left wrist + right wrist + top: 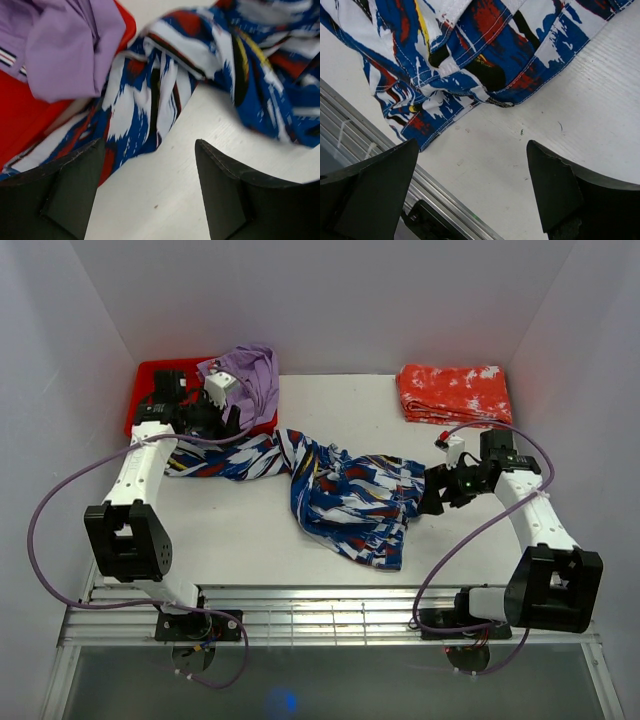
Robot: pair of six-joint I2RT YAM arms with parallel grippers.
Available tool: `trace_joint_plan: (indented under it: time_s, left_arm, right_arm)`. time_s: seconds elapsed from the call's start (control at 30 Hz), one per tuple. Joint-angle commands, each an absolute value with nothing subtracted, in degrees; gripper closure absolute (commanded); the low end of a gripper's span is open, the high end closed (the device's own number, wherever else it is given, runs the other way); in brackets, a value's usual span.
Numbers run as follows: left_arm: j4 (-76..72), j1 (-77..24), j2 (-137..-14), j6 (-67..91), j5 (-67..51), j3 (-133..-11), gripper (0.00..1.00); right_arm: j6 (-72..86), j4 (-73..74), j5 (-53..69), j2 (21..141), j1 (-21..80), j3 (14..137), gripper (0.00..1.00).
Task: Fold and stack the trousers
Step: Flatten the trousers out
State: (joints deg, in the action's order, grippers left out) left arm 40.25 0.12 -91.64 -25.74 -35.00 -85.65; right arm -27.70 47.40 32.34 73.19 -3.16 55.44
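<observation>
The left end effector [150, 160] and right end effector [472, 160] are apart and empty, and the thin, limp trousers [345, 500] seem best pinched at a stitched hem.

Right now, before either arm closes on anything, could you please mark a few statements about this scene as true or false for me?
1. The trousers lie neatly folded. False: they sprawl crumpled and unfolded across the table.
2. The left gripper and the right gripper are both open and hold nothing. True.
3. The lilac garment drapes over the red tray at the rear left. True.
4. The orange-red garment lies under the trousers. False: it sits folded at the rear right, apart from them.
</observation>
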Motion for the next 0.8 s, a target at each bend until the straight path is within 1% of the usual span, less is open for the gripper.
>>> trace_joint_plan:
  time_s: [0.0,0.07,0.17,0.27,0.3,0.37,0.4,0.43,0.5,0.53,0.6,0.63,0.7,0.73,0.77]
  left_arm:
    - [48.43,2.89,-92.90,-44.37,-32.61,-81.65,0.18]
    - [49.21,4.30,-94.13,-46.57,-32.87,-81.04,0.20]
    - [50.19,4.92,-94.48,-49.13,-31.38,-78.23,0.22]
    - [45.63,5.27,-94.31,-47.56,-28.05,-72.96,0.23]
    - [41.53,5.27,-94.39,-46.50,-27.34,-71.73,0.23]
    - [39.29,5.27,-94.92,-44.74,-28.38,-70.31,0.23]
    - [38.68,5.27,-96.14,-43.69,-29.17,-70.40,0.23]
    - [37.37,5.19,-97.46,-42.46,-29.70,-70.23,0.23]
    - [35.18,5.19,-99.12,-41.84,-28.40,-69.61,0.23]
    - [33.59,5.19,-99.92,-41.66,-27.17,-69.09,0.23]
    - [30.17,5.19,-101.16,-42.27,-24.27,-67.08,0.27]
    - [29.02,5.19,-101.42,-44.02,-23.82,-65.93,0.30]
    - [26.02,5.19,-100.90,-45.87,-23.55,-62.43,0.32]
    - [25.32,5.19,-100.81,-46.75,-23.55,-61.62,0.35]
    - [24.88,5.19,-100.81,-47.02,-23.64,-61.00,0.37]
  right_arm:
    - [-18.46,41.93,35.16,77.50,-3.16,54.84,0.06]
    - [-17.85,41.57,35.68,79.88,-2.90,54.67,0.03]
    - [-15.39,38.77,35.86,83.23,-1.77,53.53,0.02]
    - [-14.42,35.61,35.59,86.65,-0.97,53.26,0.02]
    - [-13.81,34.38,36.38,87.53,-0.97,53.09,0.02]
    - [-12.13,31.22,36.74,90.34,-0.70,53.35,0.00]
    - [-12.04,31.03,37.26,91.48,-0.62,53.87,0.02]
    - [-12.13,31.37,37.27,93.76,-0.62,55.27,0.11]
    - [-12.30,31.46,36.83,95.44,-0.62,56.68,0.21]
    - [-12.48,31.46,36.39,95.54,-0.62,57.82,0.33]
    - [-12.66,31.73,33.51,95.45,-0.79,59.23,0.42]
    - [-12.92,31.90,32.44,95.28,-0.97,60.02,0.54]
    - [-14.32,32.43,29.29,95.10,-2.10,62.74,0.65]
    - [-14.94,33.30,28.66,95.45,-2.81,63.71,0.80]
    - [-15.55,33.92,28.13,95.71,-4.38,65.90,0.90]
